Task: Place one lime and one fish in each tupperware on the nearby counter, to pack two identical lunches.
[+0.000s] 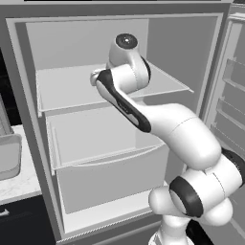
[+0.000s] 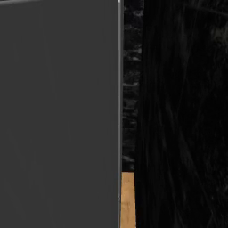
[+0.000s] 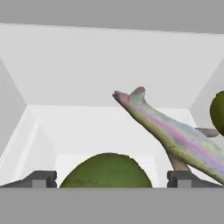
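The robot arm [image 1: 158,129] reaches into the open fridge [image 1: 124,28], over the top shelf [image 1: 62,88]. It goes there because the food for the lunches is kept in the fridge.

The hand view looks down at a clear fridge shelf [image 3: 87,65]. A green lime [image 3: 107,171] sits right between the two finger tips of the gripper [image 3: 111,178]. The fingers are spread wide apart, one on each side of the lime, and nothing is held yet. It looks like the hand is lined up this way so it can close on the lime next.

To the right of the lime lies a fish [image 3: 175,135]. It is long, with pink and green stripes, and its tail points up and to the left. It leans on something, so it sits tilted. Past the fish, at the right edge, is a bit of another lime [image 3: 217,109].

The counter [image 1: 14,184] is left of the fridge, just beside it. A grey box [image 1: 9,155] sits on it. This may be one of the lunch boxes, but I cannot tell for sure. No food is packed in it that I can see, so the job seems to be near its start.

The lime is round, so it could roll or slip when squeezed.
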